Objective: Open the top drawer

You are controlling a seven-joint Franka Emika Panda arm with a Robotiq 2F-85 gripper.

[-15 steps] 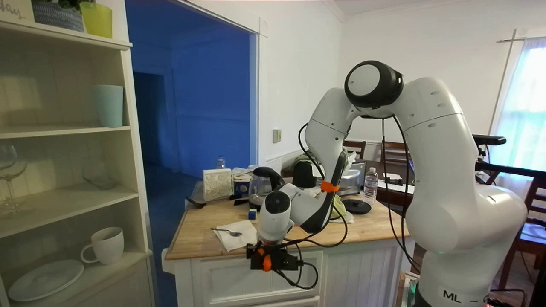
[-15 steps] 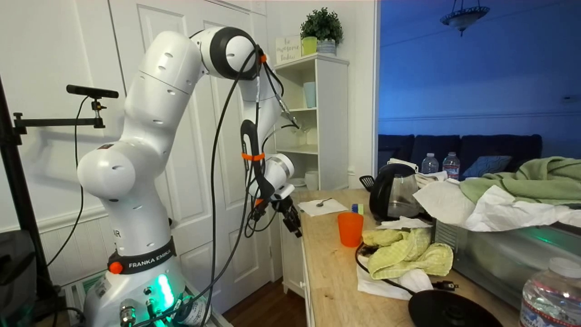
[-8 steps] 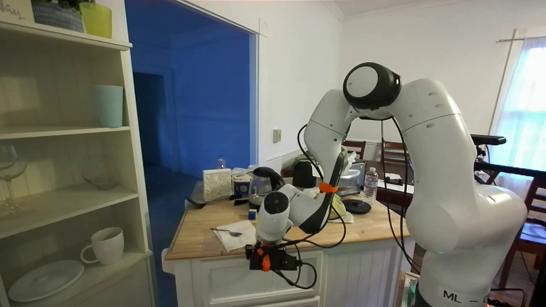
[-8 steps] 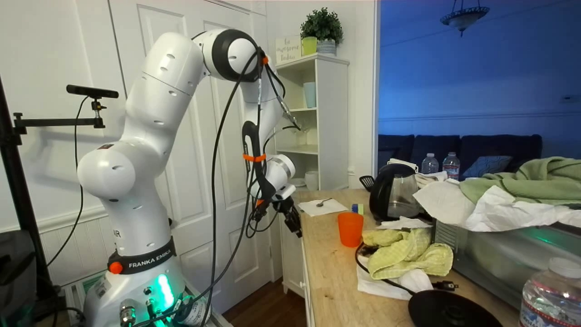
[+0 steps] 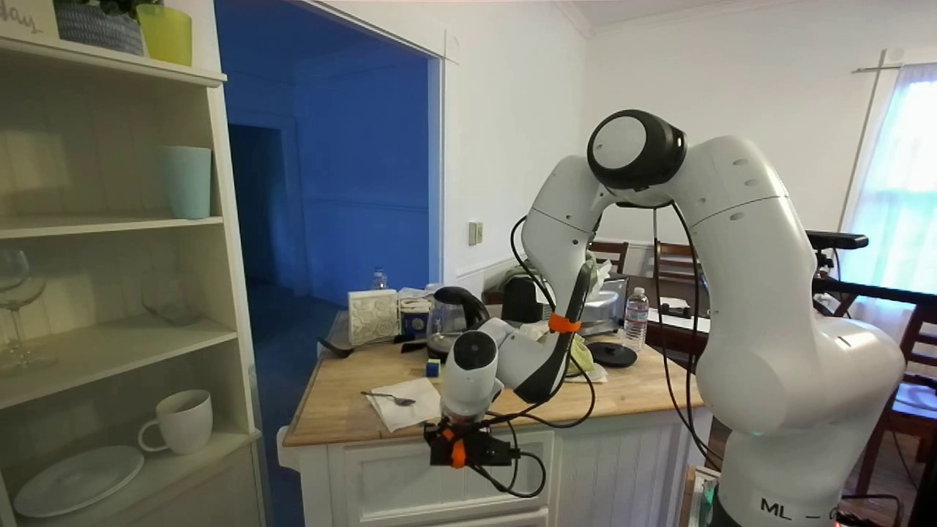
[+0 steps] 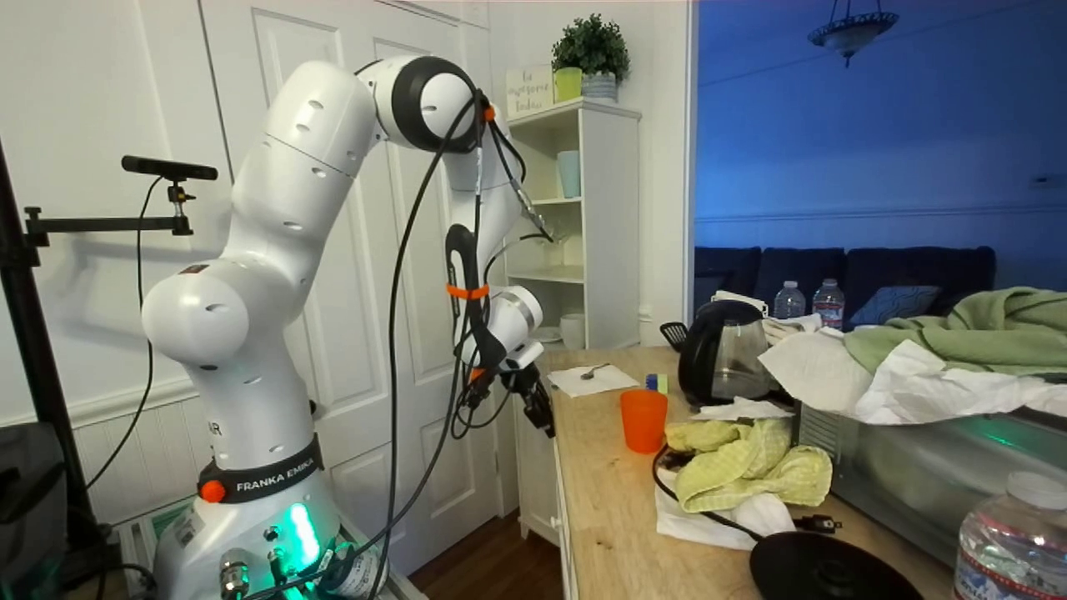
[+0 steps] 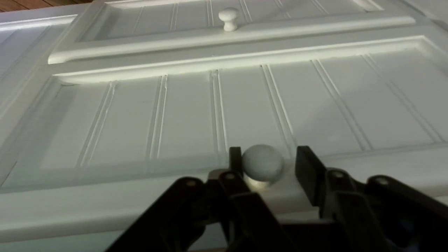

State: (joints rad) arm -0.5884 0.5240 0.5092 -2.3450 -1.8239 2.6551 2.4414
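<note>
The white top drawer (image 5: 399, 476) is in the front of the island cabinet, just under the wood worktop, and looks shut. Its panel front (image 7: 189, 115) fills the middle of the wrist view. Its round white knob (image 7: 263, 163) stands between my fingers. My gripper (image 7: 268, 162) is open around the knob. The left finger (image 7: 235, 157) is against or very close to the knob; a gap shows between the knob and the right finger (image 7: 309, 175). In an exterior view my gripper (image 6: 543, 417) is at the worktop's edge, pointing down at the front. The knob is hidden in both exterior views.
A second drawer with a white knob (image 7: 229, 18) shows at the top of the wrist view. On the worktop (image 6: 600, 492) are an orange cup (image 6: 643, 421), a kettle (image 6: 723, 354), a yellow cloth (image 6: 750, 471) and a napkin (image 5: 399, 413) with a spoon. Cables hang from the arm.
The arm has sunk slightly, and my gripper has moved a few pixels lower and closer to the cabinet. The drawer shows no visible movement.
</note>
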